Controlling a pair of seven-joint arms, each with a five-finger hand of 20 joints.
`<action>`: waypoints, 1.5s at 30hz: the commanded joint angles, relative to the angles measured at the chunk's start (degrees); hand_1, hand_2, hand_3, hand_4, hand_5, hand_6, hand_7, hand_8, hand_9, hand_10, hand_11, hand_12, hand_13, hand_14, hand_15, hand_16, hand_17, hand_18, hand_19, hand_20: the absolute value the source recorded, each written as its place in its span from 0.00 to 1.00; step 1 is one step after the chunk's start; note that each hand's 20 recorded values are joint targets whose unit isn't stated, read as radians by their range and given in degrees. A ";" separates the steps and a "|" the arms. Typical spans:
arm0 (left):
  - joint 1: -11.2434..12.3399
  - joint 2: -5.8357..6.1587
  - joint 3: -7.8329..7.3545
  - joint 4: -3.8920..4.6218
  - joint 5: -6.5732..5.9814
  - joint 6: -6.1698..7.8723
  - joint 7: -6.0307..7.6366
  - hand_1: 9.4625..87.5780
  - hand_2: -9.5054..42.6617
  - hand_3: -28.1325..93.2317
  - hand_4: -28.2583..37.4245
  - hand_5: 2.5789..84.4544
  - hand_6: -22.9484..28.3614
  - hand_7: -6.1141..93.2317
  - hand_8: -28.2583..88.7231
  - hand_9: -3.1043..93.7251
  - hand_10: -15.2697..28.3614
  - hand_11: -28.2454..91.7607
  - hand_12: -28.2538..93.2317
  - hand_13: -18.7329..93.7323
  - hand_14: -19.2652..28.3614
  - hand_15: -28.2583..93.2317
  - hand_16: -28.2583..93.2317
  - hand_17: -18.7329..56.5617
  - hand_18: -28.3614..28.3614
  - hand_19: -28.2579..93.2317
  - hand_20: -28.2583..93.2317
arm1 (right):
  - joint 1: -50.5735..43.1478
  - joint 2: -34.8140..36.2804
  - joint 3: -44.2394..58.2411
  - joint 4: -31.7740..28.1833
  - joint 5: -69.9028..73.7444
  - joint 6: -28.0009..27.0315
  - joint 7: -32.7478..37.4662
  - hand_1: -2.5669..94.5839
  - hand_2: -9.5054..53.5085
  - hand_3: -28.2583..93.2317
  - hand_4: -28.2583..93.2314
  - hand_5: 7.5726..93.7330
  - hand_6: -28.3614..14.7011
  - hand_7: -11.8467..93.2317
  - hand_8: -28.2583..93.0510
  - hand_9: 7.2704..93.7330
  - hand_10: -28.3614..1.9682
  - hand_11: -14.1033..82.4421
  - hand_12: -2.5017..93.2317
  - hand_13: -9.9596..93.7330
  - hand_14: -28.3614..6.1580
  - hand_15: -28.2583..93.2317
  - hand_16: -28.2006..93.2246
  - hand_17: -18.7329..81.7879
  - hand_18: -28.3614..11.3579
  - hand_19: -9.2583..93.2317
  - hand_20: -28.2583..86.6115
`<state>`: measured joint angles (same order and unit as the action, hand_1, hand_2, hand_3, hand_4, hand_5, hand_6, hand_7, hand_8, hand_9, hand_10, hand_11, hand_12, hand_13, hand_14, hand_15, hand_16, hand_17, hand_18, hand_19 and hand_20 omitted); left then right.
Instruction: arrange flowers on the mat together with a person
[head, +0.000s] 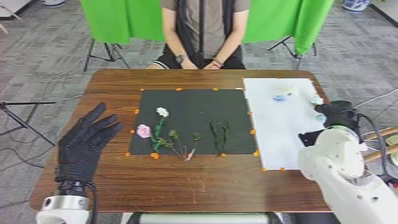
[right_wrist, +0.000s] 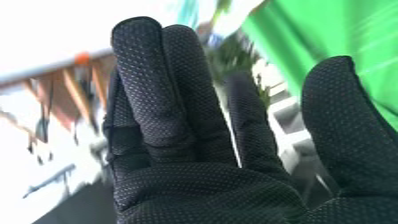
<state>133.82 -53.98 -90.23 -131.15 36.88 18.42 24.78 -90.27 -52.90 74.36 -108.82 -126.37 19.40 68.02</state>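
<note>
several stems (head: 220, 133), a white flower (head: 162, 111) and a pink flower (head: 144, 131) lie on the dark mat (head: 191, 107); i'd call it partway, a blue flower (head: 279, 98) and pale blooms (head: 316, 100) on the white sheet (head: 280, 137) seemingly left to place. i have the right robot hand (head: 338, 114) released by the sheet's edge, the left robot hand (head: 82, 145) loose beside the mat.

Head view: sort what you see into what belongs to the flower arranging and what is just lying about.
For the job:
- black mat
- pink flower
- white flower
- green sprigs on the mat
- white sheet, apparently holding spares such as the blue flower

Just around:
- green curtain
- blue-and-white pot
</note>
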 joint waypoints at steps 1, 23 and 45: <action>0.74 -0.10 -0.05 -0.43 0.23 0.34 -0.95 0.15 0.34 0.87 0.00 0.43 0.65 0.17 0.17 0.42 0.86 0.46 0.32 0.42 1.00 0.67 0.14 0.18 0.96 0.78 0.19 | 5.56 2.90 -0.62 5.56 1.77 -6.79 2.16 0.30 0.17 0.89 0.01 0.38 0.64 0.23 0.13 0.72 0.30 0.40 0.16 0.76 0.36 0.73 0.29 0.40 0.12 0.87 0.25; -0.41 -0.08 0.47 -0.28 -0.17 -0.30 -1.16 0.15 0.34 0.87 0.00 0.43 0.65 0.17 0.17 0.42 0.86 0.46 0.32 0.42 1.00 0.67 0.14 0.18 0.96 0.78 0.19 | 13.61 3.03 -8.50 16.37 5.58 -24.00 -1.37 0.33 0.06 0.90 0.00 0.34 0.67 0.22 0.13 0.59 0.29 0.29 0.14 0.73 0.35 0.68 0.28 0.37 0.09 0.85 0.23; -0.43 0.51 0.07 -0.59 -0.18 -0.53 0.29 0.15 0.34 0.87 0.00 0.43 0.65 0.17 0.17 0.42 0.86 0.46 0.32 0.42 1.00 0.67 0.14 0.18 0.96 0.78 0.19 | 9.02 -0.06 -14.75 13.02 -7.70 -15.10 -6.33 0.61 0.00 0.81 0.00 0.92 0.71 0.24 0.22 1.00 0.69 0.35 0.29 0.91 0.68 0.60 0.42 0.47 0.27 0.89 0.23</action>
<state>132.83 -53.76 -90.03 -131.52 36.68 18.30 24.35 -77.11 -50.13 61.71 -92.58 -128.70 0.59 62.25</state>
